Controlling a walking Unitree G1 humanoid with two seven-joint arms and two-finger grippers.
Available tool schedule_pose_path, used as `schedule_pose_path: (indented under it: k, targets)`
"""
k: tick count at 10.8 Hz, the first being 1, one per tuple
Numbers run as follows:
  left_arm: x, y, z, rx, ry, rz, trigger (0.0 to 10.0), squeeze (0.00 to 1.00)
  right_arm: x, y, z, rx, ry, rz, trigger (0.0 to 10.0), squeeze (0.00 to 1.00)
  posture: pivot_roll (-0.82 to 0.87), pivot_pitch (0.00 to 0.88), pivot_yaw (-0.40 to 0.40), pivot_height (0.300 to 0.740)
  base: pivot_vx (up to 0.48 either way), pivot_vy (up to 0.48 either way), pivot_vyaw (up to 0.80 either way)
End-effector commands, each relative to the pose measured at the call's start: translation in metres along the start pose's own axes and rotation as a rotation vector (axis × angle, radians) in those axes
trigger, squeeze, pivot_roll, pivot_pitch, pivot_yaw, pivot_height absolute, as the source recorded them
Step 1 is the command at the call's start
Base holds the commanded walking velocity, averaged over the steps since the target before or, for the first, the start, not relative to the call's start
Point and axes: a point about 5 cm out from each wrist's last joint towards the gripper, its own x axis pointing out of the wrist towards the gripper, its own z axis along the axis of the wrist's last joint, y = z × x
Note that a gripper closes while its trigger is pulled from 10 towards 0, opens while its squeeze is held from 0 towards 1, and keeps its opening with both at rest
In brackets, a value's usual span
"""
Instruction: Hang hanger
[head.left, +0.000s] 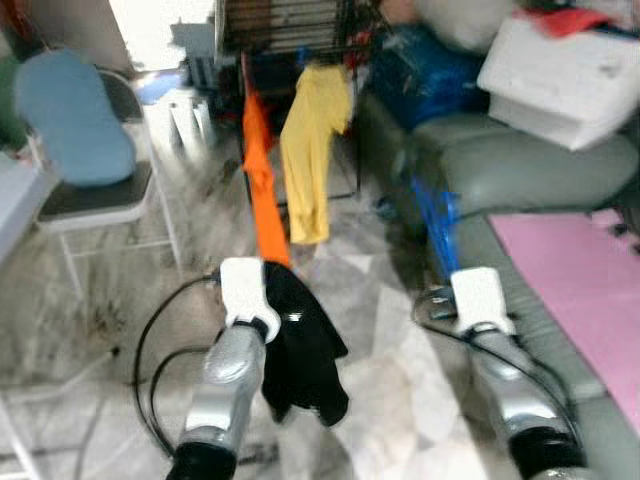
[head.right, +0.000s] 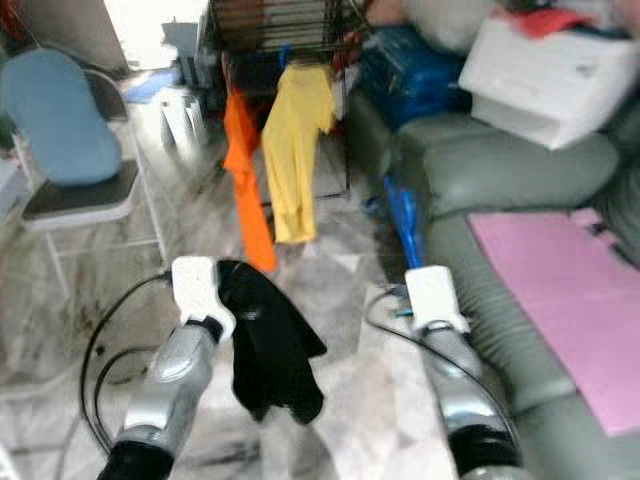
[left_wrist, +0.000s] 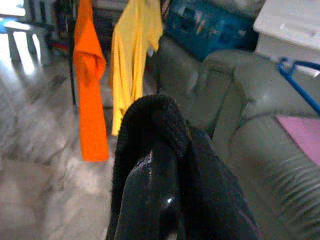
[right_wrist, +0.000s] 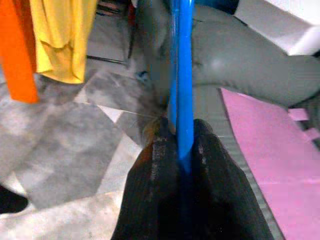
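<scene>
Right wrist view: blue hanger runs toward 12 o'clock, clamped between right fingers; left fingers grip a black cloth, its lower end blurred.

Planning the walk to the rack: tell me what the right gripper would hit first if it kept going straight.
The right gripper, shut on the blue hanger, points toward the grey sofa. The sofa's arm looks first in line, though depth is unclear.
</scene>
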Motion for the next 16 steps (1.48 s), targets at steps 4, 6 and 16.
schedule_pose_path:
  k: [4, 6, 16]
  targets:
    - [-0.002, 0.006, 0.004, 0.002, -0.026, 0.024, 10.0, 0.00, 0.002, 0.014, 0.010, 0.017, -0.034, 0.068, 10.0, 0.00, -0.13, 0.000, 0.050, 0.740, 0.000, 0.480, 0.00]
    - [-0.005, 0.005, 0.005, 0.006, -0.036, 0.017, 10.0, 0.00, 0.001, 0.013, 0.014, 0.031, -0.057, 0.051, 10.0, 0.00, -0.12, 0.000, 0.053, 0.740, 0.000, 0.000, 0.00]
    - [0.018, 0.023, 0.069, 0.727, -0.148, -0.413, 10.0, 0.00, -0.014, 0.021, 0.004, -0.019, 0.016, 0.417, 10.0, 0.00, -0.11, 0.000, 0.090, 0.740, 0.000, 0.000, 0.00]
